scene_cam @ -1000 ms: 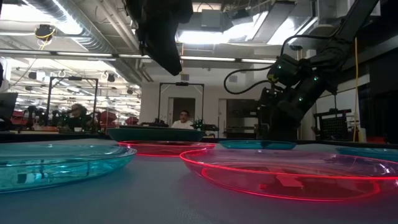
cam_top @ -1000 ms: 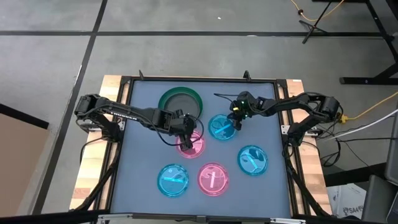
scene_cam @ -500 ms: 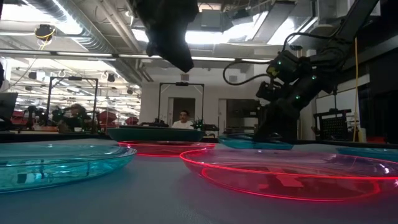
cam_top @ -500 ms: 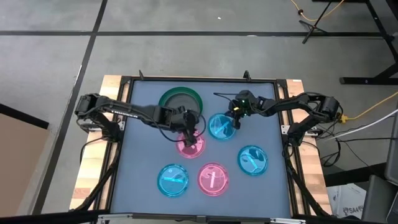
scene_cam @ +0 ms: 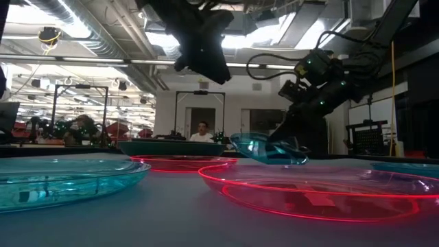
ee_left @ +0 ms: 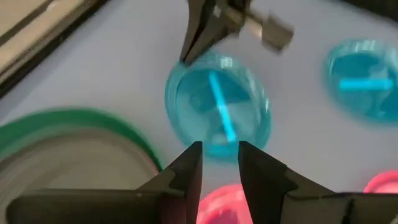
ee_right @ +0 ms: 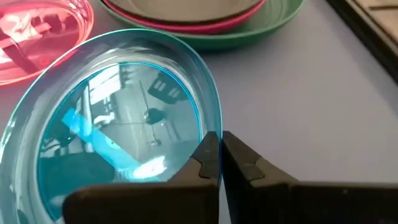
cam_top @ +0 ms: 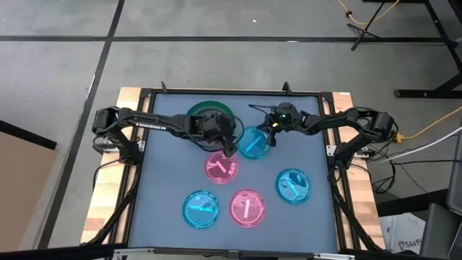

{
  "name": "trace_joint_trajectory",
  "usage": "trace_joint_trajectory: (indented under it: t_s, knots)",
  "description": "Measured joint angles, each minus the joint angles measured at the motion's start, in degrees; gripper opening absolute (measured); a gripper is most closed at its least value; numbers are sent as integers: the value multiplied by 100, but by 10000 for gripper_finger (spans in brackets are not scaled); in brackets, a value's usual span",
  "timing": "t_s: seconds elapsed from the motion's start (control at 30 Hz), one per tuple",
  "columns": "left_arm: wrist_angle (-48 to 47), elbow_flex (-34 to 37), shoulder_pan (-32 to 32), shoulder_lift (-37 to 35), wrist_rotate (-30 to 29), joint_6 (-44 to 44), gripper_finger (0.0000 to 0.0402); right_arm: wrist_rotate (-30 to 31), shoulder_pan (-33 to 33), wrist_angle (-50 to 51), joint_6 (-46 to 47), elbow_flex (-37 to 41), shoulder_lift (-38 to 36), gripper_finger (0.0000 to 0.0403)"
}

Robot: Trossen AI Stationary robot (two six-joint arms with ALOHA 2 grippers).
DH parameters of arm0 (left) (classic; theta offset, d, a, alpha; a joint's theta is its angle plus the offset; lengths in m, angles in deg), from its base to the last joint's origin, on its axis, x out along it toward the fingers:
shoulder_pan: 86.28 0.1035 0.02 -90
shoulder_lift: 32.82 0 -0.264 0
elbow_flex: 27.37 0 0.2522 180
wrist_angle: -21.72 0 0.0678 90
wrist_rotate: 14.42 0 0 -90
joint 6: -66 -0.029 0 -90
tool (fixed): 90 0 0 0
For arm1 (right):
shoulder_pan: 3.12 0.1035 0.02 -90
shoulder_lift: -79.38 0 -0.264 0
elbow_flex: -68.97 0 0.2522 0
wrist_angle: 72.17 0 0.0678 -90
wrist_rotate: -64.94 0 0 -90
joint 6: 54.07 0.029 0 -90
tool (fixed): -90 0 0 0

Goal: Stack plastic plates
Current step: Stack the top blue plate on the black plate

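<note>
My right gripper is shut on a translucent cyan plate. My left gripper hangs open with a narrow gap above the table, between the held plate and the green plate, touching nothing. The green plate at the far side carries a pink and a grey plate nested in it. A translucent pink plate lies flat near the centre. Two cyan plates and a pink plate lie flat nearer the front. My right gripper pinches the cyan plate's rim on its right side between the two fingers, one on the inner face and one on the outer. The fingers come from the table's right, slanting down. The plate is tilted and raised off the table in the low view.
The table frame's rails run along both sides. People and benches show in the room behind the far edge. Bare tabletop lies at the far right and along the left side.
My right gripper has risen and drifted slightly toward the left and far edge, lifting the cyan plate off the table and tipping it. My left gripper has moved from above the centre pink plate toward the far edge, ending beside the green plate.
</note>
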Motion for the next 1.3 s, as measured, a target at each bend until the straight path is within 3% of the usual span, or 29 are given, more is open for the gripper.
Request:
trace_joint_trajectory:
  t_s: [0.73,1.3]
  knots:
    - [838,1,579,1106,2,14,96,-154,1,-414,-111,-2,0,0]
    - [990,-6,724,1442,9,159,96,-154,0,-464,-111,-4,0,0]
